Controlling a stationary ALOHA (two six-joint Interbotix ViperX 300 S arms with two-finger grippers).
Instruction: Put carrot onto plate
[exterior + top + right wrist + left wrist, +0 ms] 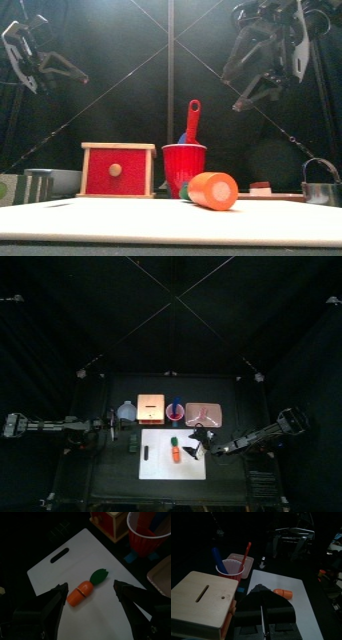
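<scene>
Approach step of the carrot-to-plate transfer. The carrot [85,589], orange with a green tip, lies flat near the middle of the white cutting board [158,462], untouched. The right gripper [90,599] hangs above it with both jaws spread wide, one on either side of the carrot in the right wrist view, holding nothing. The plate [203,413], a pale ridged dish, sits just beyond the board's far right corner, beside the red cup [175,410] and the wooden box [151,408]. The left gripper [262,612] rests at the left, near the board's left edge; its jaws are all but closed. Judged next: the right gripper must descend so that its jaws straddle the carrot across its width, close, lift, then carry it far and slightly right to the plate.
</scene>
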